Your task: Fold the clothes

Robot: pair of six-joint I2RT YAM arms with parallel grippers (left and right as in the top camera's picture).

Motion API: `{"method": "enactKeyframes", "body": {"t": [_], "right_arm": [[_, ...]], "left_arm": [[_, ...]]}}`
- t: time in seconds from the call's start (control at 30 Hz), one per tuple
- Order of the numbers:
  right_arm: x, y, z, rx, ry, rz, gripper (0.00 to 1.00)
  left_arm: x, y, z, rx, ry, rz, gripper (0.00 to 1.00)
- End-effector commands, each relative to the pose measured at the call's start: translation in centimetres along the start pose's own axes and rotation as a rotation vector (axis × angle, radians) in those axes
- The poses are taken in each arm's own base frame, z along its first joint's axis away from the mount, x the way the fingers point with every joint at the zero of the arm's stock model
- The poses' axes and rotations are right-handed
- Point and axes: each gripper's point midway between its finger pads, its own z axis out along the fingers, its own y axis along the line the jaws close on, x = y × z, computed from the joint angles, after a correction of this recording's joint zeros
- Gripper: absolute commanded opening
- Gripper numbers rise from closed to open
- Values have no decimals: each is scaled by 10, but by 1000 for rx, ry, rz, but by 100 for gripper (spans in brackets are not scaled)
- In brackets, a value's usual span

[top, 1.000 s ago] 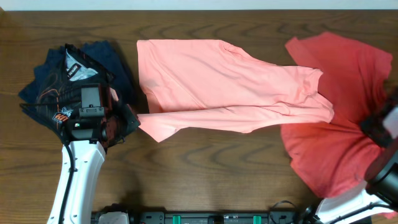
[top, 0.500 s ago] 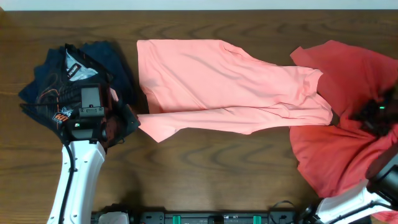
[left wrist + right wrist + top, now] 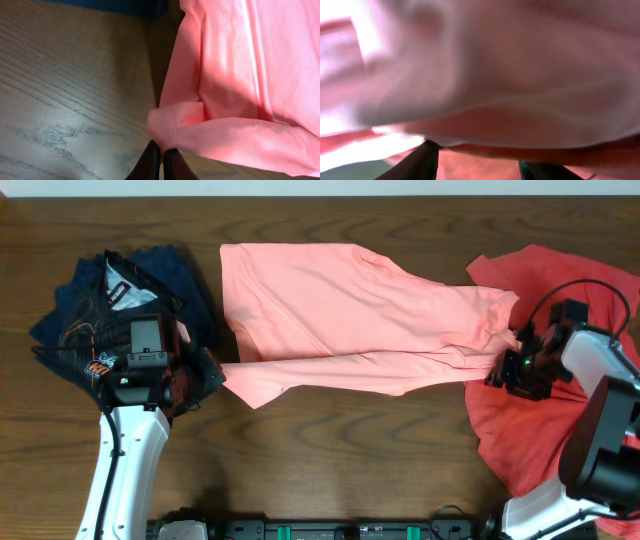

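Observation:
The salmon-pink T-shirt [image 3: 350,310] lies across the middle of the table, folded lengthwise, with its lower edge doubled over. My left gripper [image 3: 217,372] sits at the shirt's lower left corner. In the left wrist view the gripper [image 3: 160,154] is shut, pinching that corner of the pink cloth [image 3: 240,75]. My right gripper [image 3: 503,369] is at the shirt's right end, above the coral-red shirt [image 3: 565,280]. In the right wrist view its jaws [image 3: 480,165] stand apart, with the pink hem [image 3: 470,75] just ahead and red cloth under them.
A dark navy printed garment [image 3: 100,300] lies bunched at the far left, partly under my left arm. The coral-red shirt covers the right end of the brown wooden table [image 3: 350,450]. A black rail [image 3: 330,530] runs along the front edge.
My right arm has swung in from the table's right edge to the pink shirt's right end, its jaws widening. The coral-red shirt has bunched and shifted. The left gripper has not moved.

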Motion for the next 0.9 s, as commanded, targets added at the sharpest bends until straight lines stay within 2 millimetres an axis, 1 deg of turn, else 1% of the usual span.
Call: {"method": "enactKeyframes", "body": {"t": [0.0,0.1,0.17,0.2,0.23,0.33,0.4,0.43,0.5,0.53,0.57,0.6,0.63,0.7,0.73,0.77,0.83,0.87], "right_arm": [[18,-65,29,314,21,139,53],[9,-109,14,480,-51,279,56],[6,-137,1,529,-89,409,56],[5,-143,-2,531,-96,447,56],[4,-154,-9,531,-109,518,56],[0,-184,-32,526,-138,691,60],[-4,-200,-52,526,-147,747,63],[-7,-205,-60,526,-153,762,64],[-16,-213,-81,521,-173,791,65],[-25,-211,-89,488,-192,793,67],[-38,-204,-95,429,-211,755,67],[-56,-189,-98,331,-232,662,67],[-75,-169,-101,214,-261,550,67],[-100,-128,-107,26,-306,337,65],[-108,-106,-108,-47,-319,233,63],[-111,-92,-108,-81,-321,160,60],[-112,-75,-101,-79,-304,59,59],[-113,-67,-94,-66,-296,2,61]], "left_arm": [[-2,5,1,-21,-7,3,6],[-2,5,1,-21,-7,3,6],[-2,5,1,-21,-7,3,6],[-2,5,1,-21,-7,3,6],[-2,5,1,-21,-7,3,6],[-2,5,1,-21,-7,2,6],[-2,5,1,-21,-7,0,6],[-2,5,1,-21,-8,0,6],[-2,5,1,-21,-8,0,6],[-2,5,1,-21,-8,-1,6],[-2,5,1,-21,-8,-1,6],[-2,5,1,-21,-8,-1,6],[-2,5,1,-21,-8,-1,6],[-2,5,1,-21,-8,-1,6],[-2,5,1,-21,-8,-1,6],[-2,5,1,-21,-8,-1,6],[-2,5,1,-21,-8,-1,6],[-2,5,1,-21,-8,-1,6]]}}
